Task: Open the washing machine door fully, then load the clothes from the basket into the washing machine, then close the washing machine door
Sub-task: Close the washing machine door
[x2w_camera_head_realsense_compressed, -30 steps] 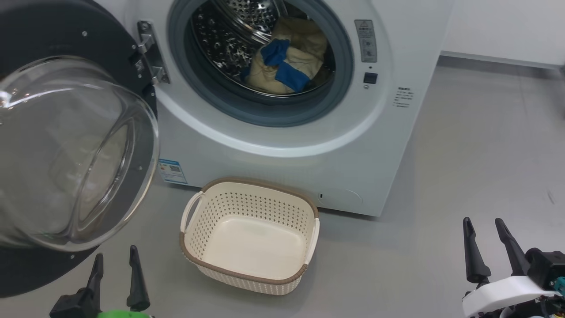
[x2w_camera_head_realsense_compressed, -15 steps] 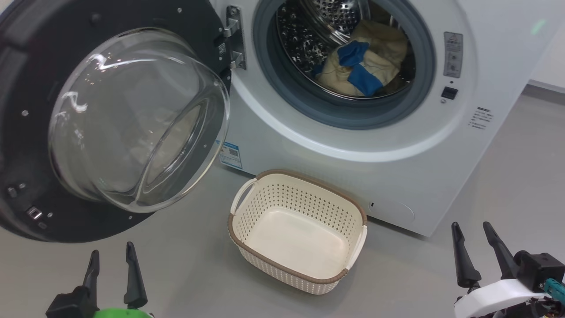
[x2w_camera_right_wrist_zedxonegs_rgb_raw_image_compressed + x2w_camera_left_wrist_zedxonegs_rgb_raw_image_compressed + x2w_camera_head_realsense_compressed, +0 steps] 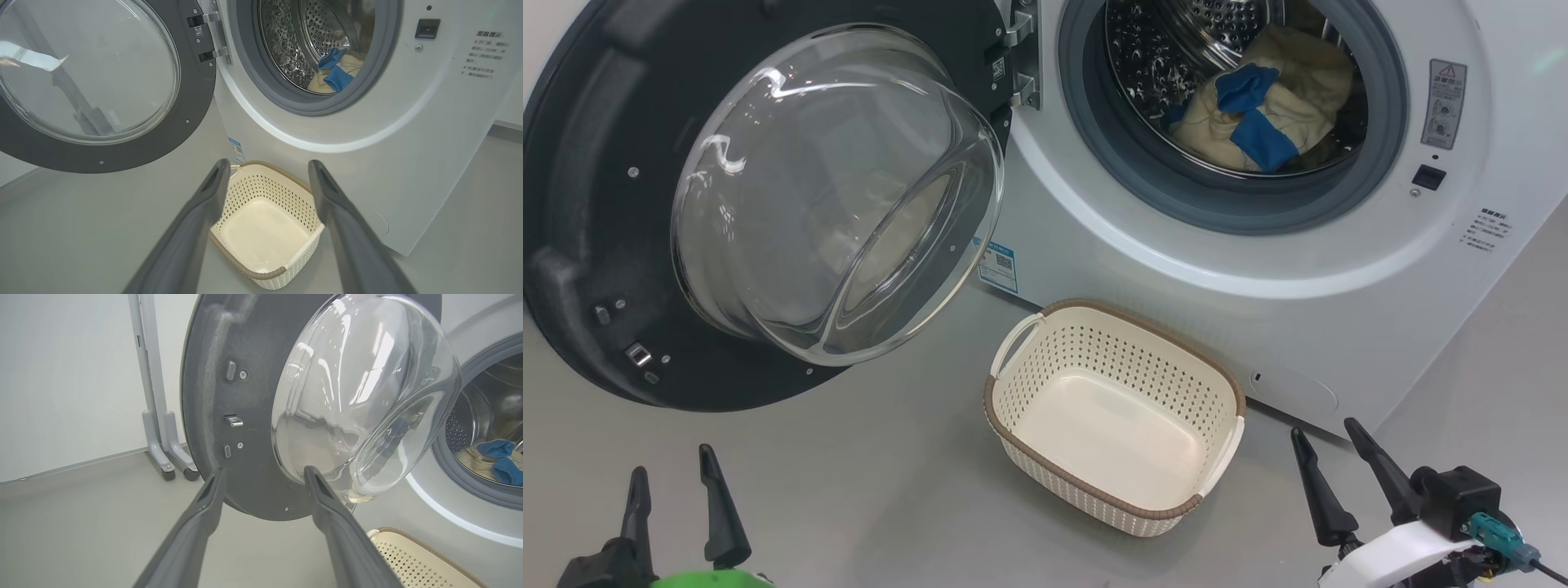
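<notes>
Fingers (image 3: pixel 719 514) of the left gripper (image 3: pixel 671 461) are long, dark and tapered, spread wide, holding and touching nothing above the smooth grey floor (image 3: pixel 890 490). The right gripper (image 3: pixel 1322 428) is just as wide apart and empty, near the basket (image 3: pixel 1143 351). That small cream plastic tub has rounded corners, perforated walls, a brown rim and white handles. It sits empty on the floor, just in front of the white washing machine (image 3: pixel 1143 269). The washing machine door (image 3: pixel 580 204) hangs open on the left, a broad dark ring around a bulging clear glass bowl (image 3: pixel 833 196). Inside the grey rubber seal (image 3: pixel 1111 155), the clothes (image 3: pixel 1282 106) lie crumpled in the perforated steel drum (image 3: pixel 1176 49), soft cream fabric with blue patches; any print is too small to make out. The machine's top is cut off.
</notes>
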Robot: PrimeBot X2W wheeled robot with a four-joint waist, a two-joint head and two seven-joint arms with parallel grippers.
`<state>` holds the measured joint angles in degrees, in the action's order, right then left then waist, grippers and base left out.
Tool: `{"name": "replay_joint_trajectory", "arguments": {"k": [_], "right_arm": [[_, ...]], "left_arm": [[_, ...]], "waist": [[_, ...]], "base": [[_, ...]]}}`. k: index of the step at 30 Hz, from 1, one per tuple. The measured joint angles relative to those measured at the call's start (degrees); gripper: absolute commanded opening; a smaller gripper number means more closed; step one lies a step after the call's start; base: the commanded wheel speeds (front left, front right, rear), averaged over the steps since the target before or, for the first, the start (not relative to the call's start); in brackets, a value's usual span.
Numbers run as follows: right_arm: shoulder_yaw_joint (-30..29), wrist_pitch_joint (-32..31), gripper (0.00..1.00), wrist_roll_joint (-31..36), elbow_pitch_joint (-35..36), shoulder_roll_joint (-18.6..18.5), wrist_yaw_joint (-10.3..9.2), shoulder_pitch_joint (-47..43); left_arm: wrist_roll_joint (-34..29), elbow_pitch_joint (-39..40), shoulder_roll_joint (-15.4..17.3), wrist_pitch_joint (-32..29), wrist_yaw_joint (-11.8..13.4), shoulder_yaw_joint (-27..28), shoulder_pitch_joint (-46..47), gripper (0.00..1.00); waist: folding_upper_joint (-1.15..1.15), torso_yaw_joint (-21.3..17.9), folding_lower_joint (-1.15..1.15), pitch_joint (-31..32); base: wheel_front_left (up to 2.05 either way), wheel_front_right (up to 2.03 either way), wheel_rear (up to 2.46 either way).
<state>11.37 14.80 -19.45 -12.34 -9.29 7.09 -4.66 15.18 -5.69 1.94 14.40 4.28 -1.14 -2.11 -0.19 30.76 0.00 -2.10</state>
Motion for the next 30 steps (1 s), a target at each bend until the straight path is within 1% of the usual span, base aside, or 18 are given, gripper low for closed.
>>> {"name": "replay_joint_trajectory", "arguments": {"k": [10, 11, 12, 19, 22, 25, 27, 28, 30], "right_arm": [[0.6, 0.0, 1.00, 0.0, -1.1, -0.8, 0.00, 1.8], [0.6, 0.0, 1.00, 0.0, -1.2, -0.8, 0.00, 1.9], [0.6, 0.0, 1.00, 0.0, -1.3, -0.8, 0.00, 2.0], [0.7, 0.0, 1.00, -0.3, -1.6, -0.8, 0.00, 2.6], [0.7, 0.0, 1.00, -0.3, -1.7, -0.8, 0.00, 2.6], [0.7, 0.0, 1.00, -0.3, -1.7, -0.8, 0.00, 2.6], [0.7, 0.0, 1.00, -0.3, -1.7, -0.8, 0.00, 2.6], [0.7, 0.0, 1.00, -0.4, -1.7, -0.8, 0.00, 2.6], [0.7, 0.0, 1.00, -0.4, -1.8, -0.7, 0.00, 2.6]], "left_arm": [[0.4, 1.3, 0.0, 0.0, 0.6, 1.1, -1.1, 1.00], [0.5, 1.3, 0.0, 0.0, 0.7, 1.2, -1.2, 0.47], [0.7, 1.3, 0.0, 0.0, 0.8, 1.3, -1.3, 0.00], [4.2, 2.0, 0.0, 0.0, 1.0, 2.3, -2.0, 0.00], [7.9, 3.2, 0.0, 0.0, 1.1, 3.5, -2.0, 0.00], [16.5, 4.5, 0.0, 0.0, 1.5, 6.3, -1.8, 0.00], [24.2, 5.6, 0.0, 0.0, 1.5, 8.9, -1.2, 0.00], [25.7, 6.1, -0.1, 0.0, 1.5, 10.2, -0.8, 0.00], [31.0, 6.7, -0.1, 0.2, 1.5, 12.5, 0.9, 0.00]], "waist": [[0.00, 0.0, 0.00, -0.2], [0.00, 0.0, 0.00, -0.1], [0.00, 0.0, 0.00, -0.1], [0.00, -0.2, 0.00, 0.0], [0.00, -0.2, 0.00, 0.0], [0.00, -0.1, 0.00, -0.1], [0.00, 0.0, 0.00, -0.2], [0.00, 0.1, 0.00, -0.3], [0.00, 0.1, 0.00, -0.4]], "base": [[0.00, 0.00, 0.00], [0.00, 0.00, 0.00], [0.00, 0.00, 0.00], [0.00, 0.00, 0.00], [0.00, 0.00, 0.00], [0.00, 0.00, 0.00], [0.00, 0.00, 0.00], [0.00, 0.00, 0.00], [0.00, 0.00, 0.00]]}}
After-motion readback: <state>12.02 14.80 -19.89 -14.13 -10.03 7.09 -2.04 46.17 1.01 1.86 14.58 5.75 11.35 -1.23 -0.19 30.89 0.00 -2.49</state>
